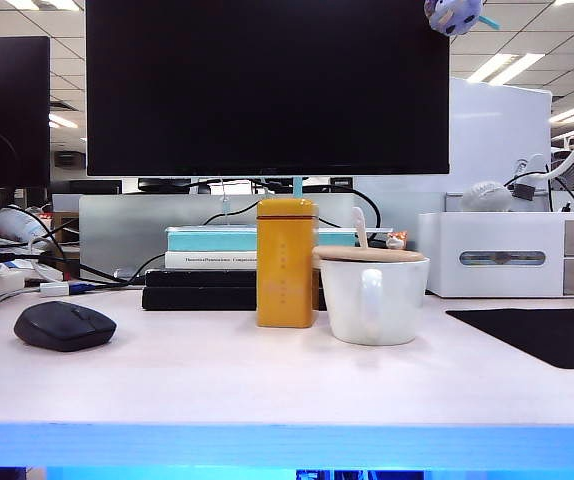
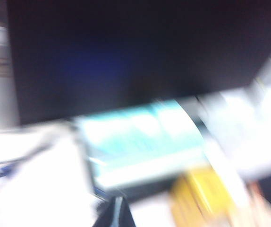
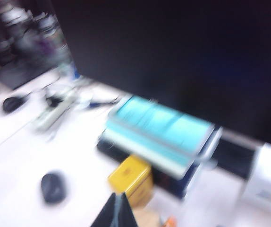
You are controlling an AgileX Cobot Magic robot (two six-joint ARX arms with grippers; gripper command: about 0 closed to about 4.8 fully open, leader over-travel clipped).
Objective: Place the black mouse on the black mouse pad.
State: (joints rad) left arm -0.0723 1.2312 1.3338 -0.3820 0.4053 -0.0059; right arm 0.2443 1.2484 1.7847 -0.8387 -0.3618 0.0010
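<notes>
The left end effector (image 2: 115,213) shows only in its blurred wrist view, as a dark closed tip with its fingers together, holding nothing, raised above the counter (image 1: 267,385) and facing the monitor (image 1: 267,85). The right end effector (image 3: 116,213) is likewise closed and empty, a dark pointed tip in a smeared wrist picture, high over the counter. Neither arm appears in the exterior view. The mouse (image 1: 64,325) lies on the counter near its left edge, clear of everything, and shows in the right wrist view as a dark oval (image 3: 53,187). The mouse pad (image 1: 542,335) lies flat at the right edge, well apart from the mouse, with nothing on it. Between them, around the middle, a yellow tin (image 1: 287,262) stands upright just beside a white mug (image 1: 374,297) with a wooden lid. Behind the tin is a stack of books (image 1: 212,268) under the monitor, and a white box (image 1: 512,255) sits toward the back right corner.
</notes>
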